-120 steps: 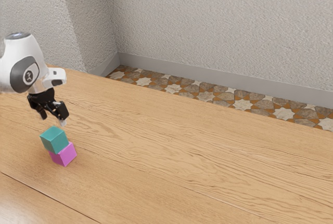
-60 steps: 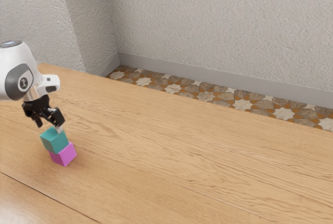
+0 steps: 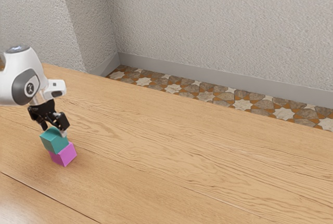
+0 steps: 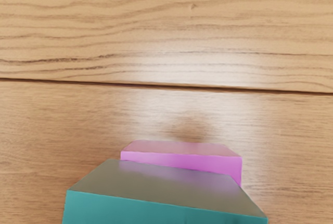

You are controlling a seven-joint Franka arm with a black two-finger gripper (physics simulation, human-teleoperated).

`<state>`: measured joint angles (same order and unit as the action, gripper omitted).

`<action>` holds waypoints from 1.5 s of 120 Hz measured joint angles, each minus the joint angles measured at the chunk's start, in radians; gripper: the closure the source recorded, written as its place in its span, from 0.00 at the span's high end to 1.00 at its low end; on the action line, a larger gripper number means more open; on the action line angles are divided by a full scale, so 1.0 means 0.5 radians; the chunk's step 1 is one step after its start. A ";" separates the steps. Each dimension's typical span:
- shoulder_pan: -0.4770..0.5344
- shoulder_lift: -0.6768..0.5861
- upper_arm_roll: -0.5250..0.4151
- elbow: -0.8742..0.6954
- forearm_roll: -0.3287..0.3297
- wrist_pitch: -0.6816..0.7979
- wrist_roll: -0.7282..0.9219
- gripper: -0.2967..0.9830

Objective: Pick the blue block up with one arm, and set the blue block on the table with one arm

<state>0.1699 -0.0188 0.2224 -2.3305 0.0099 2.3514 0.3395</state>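
Looks like real wood across the tabletop (image 3: 208,151), grained in wavy dark lines, smooth, with a soft satin sheen that pales to a glare in the wrist view. Reads as smooth, plain plastic or painted wood on the teal block (image 3: 54,143), dull over the top face; much the same on the magenta block (image 3: 64,156), flat and even. Looks like hard, smooth plastic on the white arm (image 3: 10,70), faintly glossy along the curves, and darker, low-sheen plastic or metal on the black gripper (image 3: 54,129). Turns rough and matt on the plaster-like wall (image 3: 218,21), smooth and matt on the grey baseboard (image 3: 208,77), stony on the patterned floor tiles (image 3: 206,97).
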 joint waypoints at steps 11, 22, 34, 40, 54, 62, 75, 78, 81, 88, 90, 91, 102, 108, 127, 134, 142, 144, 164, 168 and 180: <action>0.003 0.015 0.000 -0.002 0.000 0.013 0.002 0.76; 0.007 0.037 0.000 -0.012 0.000 0.028 0.003 0.76; 0.015 0.067 -0.002 -0.024 0.000 0.052 0.004 0.76; 0.019 0.078 -0.004 -0.027 0.000 0.064 0.005 0.76; 0.027 0.093 -0.008 -0.030 0.000 0.085 0.006 0.76; 0.048 0.104 -0.033 -0.031 -0.001 0.096 0.006 0.76; 0.043 0.108 -0.052 -0.031 -0.005 0.108 0.005 0.71; 0.042 0.109 -0.060 -0.031 -0.005 0.110 0.004 0.69; 0.038 0.109 -0.065 -0.031 -0.006 0.112 0.004 0.67; 0.025 0.109 -0.073 -0.031 -0.006 0.116 0.002 0.62; 0.020 0.109 -0.074 -0.031 -0.007 0.116 0.002 0.61; 0.018 0.109 -0.074 -0.031 -0.007 0.117 0.002 0.60; -0.001 0.109 -0.076 -0.030 -0.002 0.120 -0.004 0.56; 0.003 0.105 -0.085 -0.028 0.001 0.122 -0.007 0.53; 0.170 0.071 -0.304 0.003 0.009 0.125 -0.029 0.51; 0.220 0.086 -0.394 0.040 0.011 0.126 -0.041 0.51; 0.259 0.203 -0.524 0.141 0.010 0.127 -0.057 0.52; 0.244 0.251 -0.558 0.176 0.010 0.127 -0.060 0.52; 0.047 0.532 -0.692 0.343 0.012 0.128 -0.091 0.52; 0.046 0.547 -0.695 0.347 0.012 0.128 -0.096 0.52; 0.048 0.566 -0.699 0.364 0.011 0.126 -0.101 0.57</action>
<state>0.1939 0.2644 -0.1270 -2.1487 0.0152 2.4146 0.2889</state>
